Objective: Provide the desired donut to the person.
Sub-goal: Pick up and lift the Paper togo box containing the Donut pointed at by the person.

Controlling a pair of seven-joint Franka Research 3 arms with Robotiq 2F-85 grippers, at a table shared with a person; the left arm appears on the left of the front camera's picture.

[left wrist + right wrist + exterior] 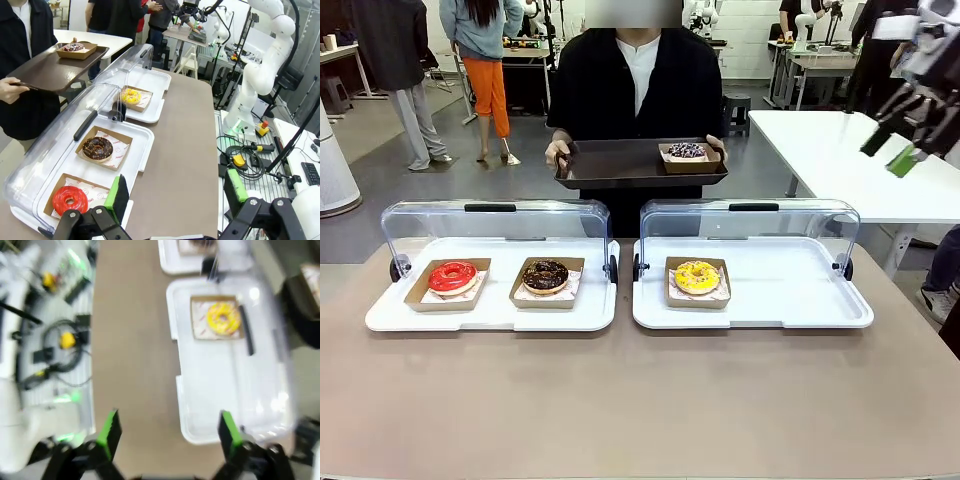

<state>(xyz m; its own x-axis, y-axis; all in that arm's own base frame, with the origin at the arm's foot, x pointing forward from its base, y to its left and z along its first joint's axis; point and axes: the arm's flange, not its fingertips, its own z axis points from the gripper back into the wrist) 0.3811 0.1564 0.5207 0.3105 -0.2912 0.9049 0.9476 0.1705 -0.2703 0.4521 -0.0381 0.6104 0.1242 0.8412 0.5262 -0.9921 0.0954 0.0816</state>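
Grey-brown tabletop (640, 400) up front, busy lab behind. Two white display trays sit side by side, clear lids standing open. The left tray (500, 255) carries a red donut (453, 276) and a chocolate donut (545, 274), the right tray (790, 290) a yellow donut (697, 277). Each lies flat in a cardboard boat, round, hole facing up. Across the table the person (610, 90) clasps a dark serving tray (610, 160) with both hands, a sprinkled donut (686, 151) at its end toward the robot's right. Front view catches the right gripper (892, 148) high at the right, jaws apart. Left wrist view has the left gripper (176, 192) spread wide over the table near the red donut. Right wrist view, blurred, looks down between parted fingers at the yellow donut.
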